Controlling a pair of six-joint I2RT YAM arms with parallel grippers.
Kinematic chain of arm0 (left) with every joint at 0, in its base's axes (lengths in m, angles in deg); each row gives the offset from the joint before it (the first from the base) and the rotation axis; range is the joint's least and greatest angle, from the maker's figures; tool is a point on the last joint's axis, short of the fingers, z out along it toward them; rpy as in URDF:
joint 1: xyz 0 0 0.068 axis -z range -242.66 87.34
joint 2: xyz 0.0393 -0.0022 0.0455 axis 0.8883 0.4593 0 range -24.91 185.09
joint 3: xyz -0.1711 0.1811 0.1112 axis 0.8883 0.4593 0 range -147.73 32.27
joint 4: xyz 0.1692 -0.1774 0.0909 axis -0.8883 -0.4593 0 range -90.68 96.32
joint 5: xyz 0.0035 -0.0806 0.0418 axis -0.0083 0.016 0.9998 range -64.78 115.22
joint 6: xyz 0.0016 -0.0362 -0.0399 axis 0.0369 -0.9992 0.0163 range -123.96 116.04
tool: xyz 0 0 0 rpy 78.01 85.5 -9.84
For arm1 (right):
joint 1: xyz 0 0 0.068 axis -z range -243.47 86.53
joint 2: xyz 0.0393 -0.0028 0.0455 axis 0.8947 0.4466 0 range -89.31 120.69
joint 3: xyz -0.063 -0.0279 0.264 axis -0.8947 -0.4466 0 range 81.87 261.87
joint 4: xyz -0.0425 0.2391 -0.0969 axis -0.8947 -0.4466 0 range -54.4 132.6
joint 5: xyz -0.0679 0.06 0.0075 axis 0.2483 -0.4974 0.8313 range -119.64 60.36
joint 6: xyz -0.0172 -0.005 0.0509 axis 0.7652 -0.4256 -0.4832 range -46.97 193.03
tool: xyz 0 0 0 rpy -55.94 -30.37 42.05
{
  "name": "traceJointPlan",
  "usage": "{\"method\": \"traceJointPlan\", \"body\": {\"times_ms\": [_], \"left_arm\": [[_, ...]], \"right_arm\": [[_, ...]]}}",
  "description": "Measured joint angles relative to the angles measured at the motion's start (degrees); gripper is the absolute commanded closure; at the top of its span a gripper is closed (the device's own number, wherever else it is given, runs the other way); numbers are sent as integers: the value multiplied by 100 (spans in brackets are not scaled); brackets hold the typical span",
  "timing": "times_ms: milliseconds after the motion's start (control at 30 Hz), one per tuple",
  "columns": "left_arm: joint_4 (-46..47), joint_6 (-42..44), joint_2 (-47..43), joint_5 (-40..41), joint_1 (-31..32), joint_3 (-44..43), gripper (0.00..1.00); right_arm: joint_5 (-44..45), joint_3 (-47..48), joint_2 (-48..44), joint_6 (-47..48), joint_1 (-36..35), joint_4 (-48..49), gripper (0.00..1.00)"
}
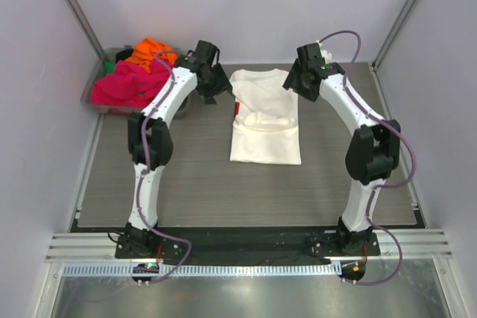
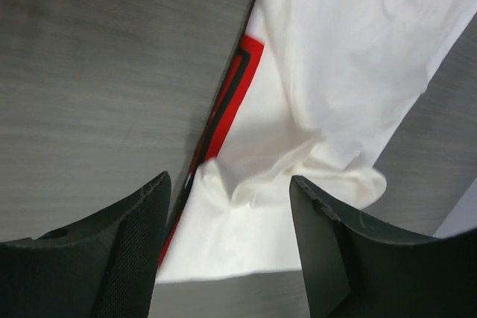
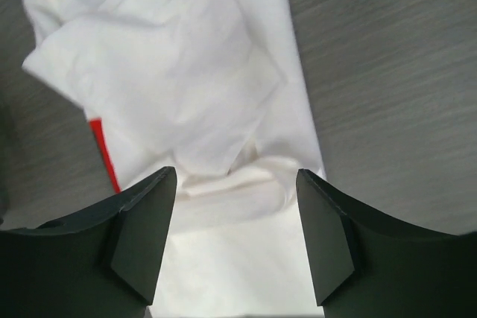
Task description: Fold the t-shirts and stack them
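Cream-white cloth t-shirt (image 1: 264, 121), partly folded, lies between left jaws and right jaws, both wide and empty. Crumpled hot-pink shirt (image 1: 123, 86) and orange shirt (image 1: 149, 51) beside left jaws await folding.

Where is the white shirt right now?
In the top view, the white shirt lies mid-table between the left hand and right hand, with the bin off to its left.

Folded t-shirt (image 1: 264, 121) hides much of red print (image 2: 250, 53).
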Motion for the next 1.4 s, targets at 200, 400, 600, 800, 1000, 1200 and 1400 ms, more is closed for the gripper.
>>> {"method": "traceJointPlan", "body": {"times_ms": [200,400,600,800,1000,1200,1400], "left_arm": [[214,2,-1775,-111,107,2168,35],[505,92,-2988,-146,385,3832,36],[667,133,-4282,-85,398,5239,36],[682,151,-5383,37,393,6096,35],[686,149,-5779,116,393,6577,36],[741,140,-5781,109,393,6660,35],[1252,118,-5497,48,562,6662,34]], "right_arm": [[-374,-1777,-1648,0,-1014,260,34],[-732,-2433,-1311,-13,-1838,457,36],[-723,-2385,-544,79,-1869,442,37],[-463,-1379,442,398,-1766,260,38],[-125,354,1587,734,-1377,-341,39],[164,2673,2358,1051,-907,-938,39],[334,254,44,1001,-824,-697,36]]}}
